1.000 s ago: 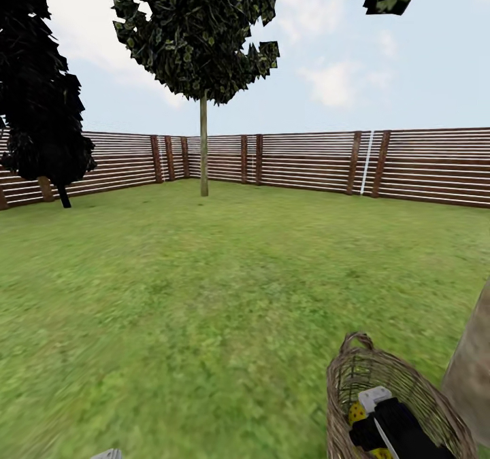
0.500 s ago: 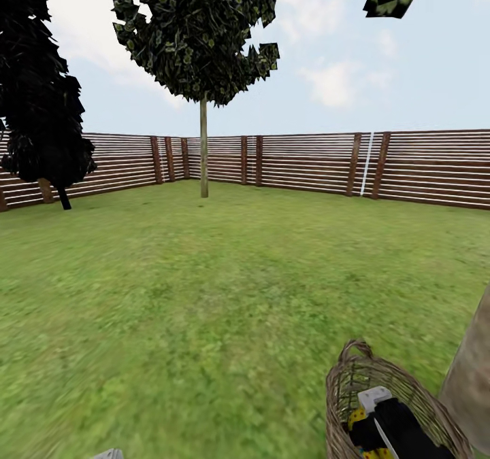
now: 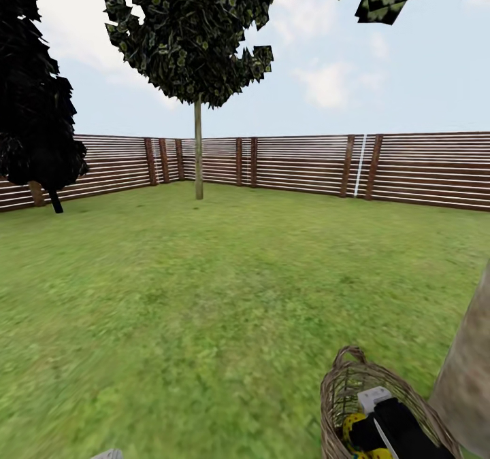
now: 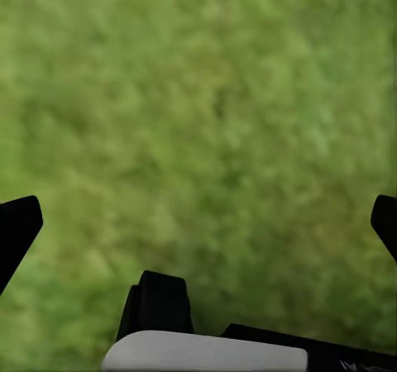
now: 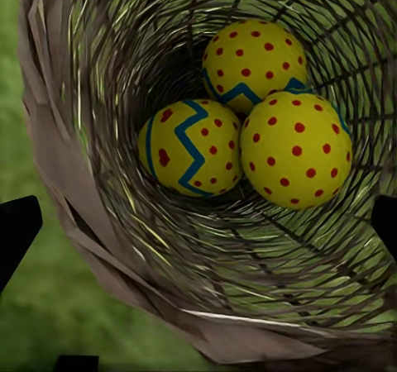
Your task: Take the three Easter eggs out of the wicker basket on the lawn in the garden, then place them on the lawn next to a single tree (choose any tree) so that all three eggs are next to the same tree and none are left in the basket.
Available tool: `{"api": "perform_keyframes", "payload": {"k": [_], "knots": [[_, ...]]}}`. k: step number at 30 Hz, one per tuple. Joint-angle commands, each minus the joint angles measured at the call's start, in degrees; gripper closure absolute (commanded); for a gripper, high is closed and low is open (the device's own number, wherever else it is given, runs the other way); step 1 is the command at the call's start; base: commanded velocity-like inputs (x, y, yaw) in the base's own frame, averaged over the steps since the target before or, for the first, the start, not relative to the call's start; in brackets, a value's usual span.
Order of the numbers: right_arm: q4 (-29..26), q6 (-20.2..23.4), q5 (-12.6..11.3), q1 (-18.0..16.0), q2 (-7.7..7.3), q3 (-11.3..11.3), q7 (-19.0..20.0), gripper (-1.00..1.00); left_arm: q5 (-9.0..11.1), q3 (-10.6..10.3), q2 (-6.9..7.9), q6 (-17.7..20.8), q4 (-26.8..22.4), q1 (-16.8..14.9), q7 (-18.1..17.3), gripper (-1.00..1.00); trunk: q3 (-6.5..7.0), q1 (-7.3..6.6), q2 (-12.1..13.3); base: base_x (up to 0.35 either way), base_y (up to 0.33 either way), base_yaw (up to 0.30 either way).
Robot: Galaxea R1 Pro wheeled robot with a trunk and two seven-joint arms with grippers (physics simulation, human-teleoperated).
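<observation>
Fenced lawn, right wrist view: three Easter eggs in wicker basket, both hands' fingers spread apart.

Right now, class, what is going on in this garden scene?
A two-armed robot stands on the lawn with its right hand open and lowered into the mouth of the wicker basket. All three Easter eggs lie together at the bottom, none gripped. The left hand hangs open over bare grass, holding nothing. A thick pale trunk rises just beside the basket. No egg has been taken out yet.
</observation>
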Motion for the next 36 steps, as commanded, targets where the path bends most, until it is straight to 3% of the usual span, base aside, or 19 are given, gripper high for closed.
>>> {"api": "perform_keyframes", "payload": {"k": [1, 36], "knots": [[0.0, 0.2, 0.6, 0.0, -0.01, 0.1, 0.4, -1.00, 0.1, 0.1, 0.00, 0.2, -0.1, 0.0, 0.0, -1.00, 0.13, -0.23, 0.4, 0.000, 0.000, 0.000], [-0.1, 0.4, 0.7, 0.0, 0.34, -0.1, 0.3, -1.00, 0.0, 0.1, -0.43, 0.2, 0.0, 0.0, 0.0, -1.00, 6.42, -7.92, 14.4, 0.000, 0.000, -0.002]]}}
